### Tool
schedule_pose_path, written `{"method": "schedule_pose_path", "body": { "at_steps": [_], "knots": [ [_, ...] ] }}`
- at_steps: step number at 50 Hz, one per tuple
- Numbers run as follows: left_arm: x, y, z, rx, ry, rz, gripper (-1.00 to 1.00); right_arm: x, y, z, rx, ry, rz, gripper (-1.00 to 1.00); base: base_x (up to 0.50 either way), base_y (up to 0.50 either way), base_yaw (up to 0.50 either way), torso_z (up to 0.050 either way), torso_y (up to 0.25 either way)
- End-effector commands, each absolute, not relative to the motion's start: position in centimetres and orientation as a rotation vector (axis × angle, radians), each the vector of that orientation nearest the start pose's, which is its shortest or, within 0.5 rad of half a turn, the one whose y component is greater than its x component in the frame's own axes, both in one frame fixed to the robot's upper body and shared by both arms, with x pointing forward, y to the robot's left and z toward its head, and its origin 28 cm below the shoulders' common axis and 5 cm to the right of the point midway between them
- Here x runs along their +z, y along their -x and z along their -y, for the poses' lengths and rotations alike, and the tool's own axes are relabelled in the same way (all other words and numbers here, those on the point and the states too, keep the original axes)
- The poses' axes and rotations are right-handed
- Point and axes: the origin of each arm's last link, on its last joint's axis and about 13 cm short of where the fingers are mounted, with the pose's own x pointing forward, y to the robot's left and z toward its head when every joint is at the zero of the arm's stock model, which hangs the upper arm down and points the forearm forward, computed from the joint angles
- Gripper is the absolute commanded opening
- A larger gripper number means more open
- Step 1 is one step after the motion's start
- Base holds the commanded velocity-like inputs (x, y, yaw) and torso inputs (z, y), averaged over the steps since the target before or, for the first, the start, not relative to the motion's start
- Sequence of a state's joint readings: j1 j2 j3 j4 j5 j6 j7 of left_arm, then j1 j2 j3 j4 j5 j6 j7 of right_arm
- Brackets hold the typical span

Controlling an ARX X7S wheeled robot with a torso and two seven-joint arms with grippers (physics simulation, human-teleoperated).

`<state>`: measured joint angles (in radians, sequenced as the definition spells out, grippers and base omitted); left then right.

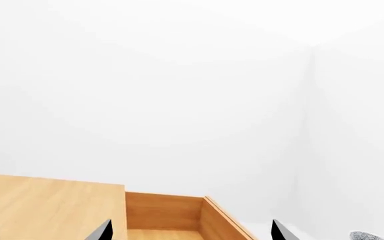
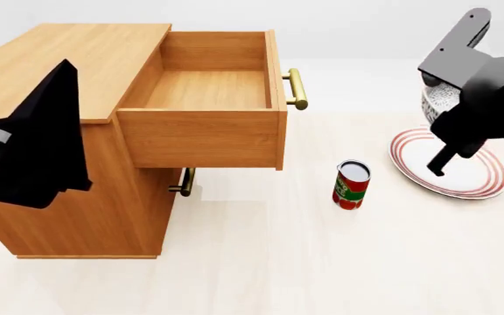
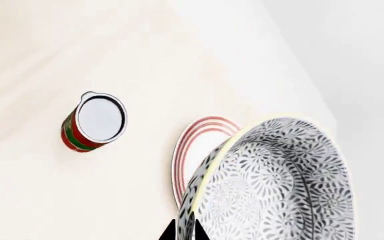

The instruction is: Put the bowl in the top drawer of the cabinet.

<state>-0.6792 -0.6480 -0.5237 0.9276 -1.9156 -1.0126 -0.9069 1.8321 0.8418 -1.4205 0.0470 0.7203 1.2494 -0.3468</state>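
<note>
Right hand [image 3: 184, 231] clamped on the rim of the bowl [image 3: 272, 185], held in the air above the red-rimmed plate [image 2: 449, 169].

The bowl is deep and round, its outside white under a dense blue-grey pattern of petal-like speckles, with a pale yellowish lip; in the head view only a patch of it [image 2: 438, 100] shows behind the right arm. It hangs tilted, well apart from the cabinet [image 2: 68, 62], whose top drawer [image 2: 207, 88] stands pulled out, its brass bar handle [image 2: 296, 88] facing the plate. The left hand [image 1: 190, 231] hovers by the cabinet with its fingers spread, gripping nothing. A can [image 2: 351, 184] with a red and green label stands on the floor between the cabinet and plate; its lettering is too small to read.
</note>
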Motion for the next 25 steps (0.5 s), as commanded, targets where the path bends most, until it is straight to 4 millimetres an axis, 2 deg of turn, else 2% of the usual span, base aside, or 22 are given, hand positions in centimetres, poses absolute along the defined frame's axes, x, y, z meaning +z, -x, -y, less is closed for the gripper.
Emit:
{"method": "schedule_pose_path", "body": {
  "at_steps": [1, 8, 16, 22, 25],
  "knots": [
    [28.8, -13.6, -25.8, -0.261, 0.216, 0.384, 1.0, 40.1, -34.2, 20.8, 0.288, 1.011, -0.565, -1.0, 0.0, 0.0, 0.0, 0.0, 0.0],
    [29.4, -13.4, -26.2, -0.244, 0.207, 0.408, 1.0, 44.1, -35.8, 19.8, 0.367, 1.09, -0.549, -1.0, 0.0, 0.0, 0.0, 0.0, 0.001],
    [29.7, -13.4, -26.7, -0.226, 0.206, 0.428, 1.0, 47.7, -37.6, 17.7, 0.418, 1.156, -0.506, -1.0, 0.0, 0.0, 0.0, 0.0, 0.0],
    [29.8, -13.6, -26.8, -0.221, 0.213, 0.438, 1.0, 49.5, -37.5, 15.6, 0.468, 1.186, -0.46, -1.0, 0.0, 0.0, 0.0, 0.0, 0.0],
    [29.8, -13.6, -26.8, -0.221, 0.216, 0.438, 1.0, 49.8, -37.5, 14.4, 0.504, 1.193, -0.438, -1.0, 0.0, 0.0, 0.0, 0.0, 0.0]
  ]
}}
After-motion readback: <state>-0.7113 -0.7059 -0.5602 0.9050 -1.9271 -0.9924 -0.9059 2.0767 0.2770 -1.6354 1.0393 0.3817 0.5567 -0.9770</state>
